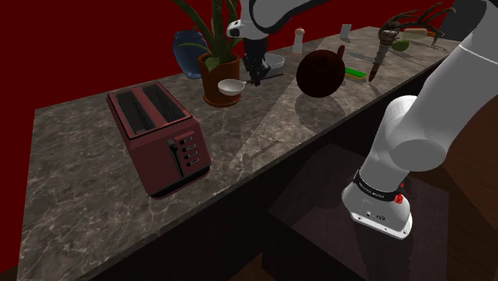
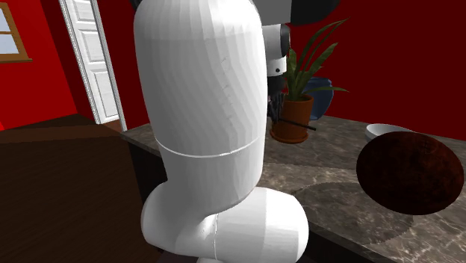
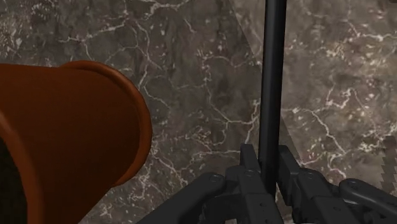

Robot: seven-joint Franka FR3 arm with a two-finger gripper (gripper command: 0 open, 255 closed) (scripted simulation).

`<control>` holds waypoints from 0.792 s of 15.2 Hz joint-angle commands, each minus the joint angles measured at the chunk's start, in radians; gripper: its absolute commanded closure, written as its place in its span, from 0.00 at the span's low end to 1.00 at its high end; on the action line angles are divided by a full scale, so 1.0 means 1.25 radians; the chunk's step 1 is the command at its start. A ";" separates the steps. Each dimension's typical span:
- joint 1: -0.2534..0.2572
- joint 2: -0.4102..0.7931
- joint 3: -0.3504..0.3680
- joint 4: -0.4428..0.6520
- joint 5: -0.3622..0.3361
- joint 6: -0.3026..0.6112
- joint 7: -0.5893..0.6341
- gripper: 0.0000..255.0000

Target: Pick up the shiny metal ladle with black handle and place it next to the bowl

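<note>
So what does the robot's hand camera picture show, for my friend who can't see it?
The black gripper clasps a thin black ladle handle that runs straight away from it, over a dark marbled counter. A reddish-brown plant pot stands close beside the handle.

You'll see the ladle (image 1: 230, 86), pale cup and thin black handle, upper centre, just left of the white bowl (image 1: 275, 60).

White arm (image 1: 415, 136) reaches from 4 o'clock toward 10 o'clock in the shoulder view — end effector (image 1: 256, 78) pointing down, fingers (image 3: 249, 164) clasped on the black handle of the ladle (image 3: 272, 76).
</note>
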 commanded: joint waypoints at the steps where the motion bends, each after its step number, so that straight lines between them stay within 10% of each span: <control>1: -0.012 0.010 -0.020 0.015 -0.001 -0.001 -0.032 1.00; 12: -0.095 0.144 -0.151 0.156 0.032 0.021 -0.261 1.00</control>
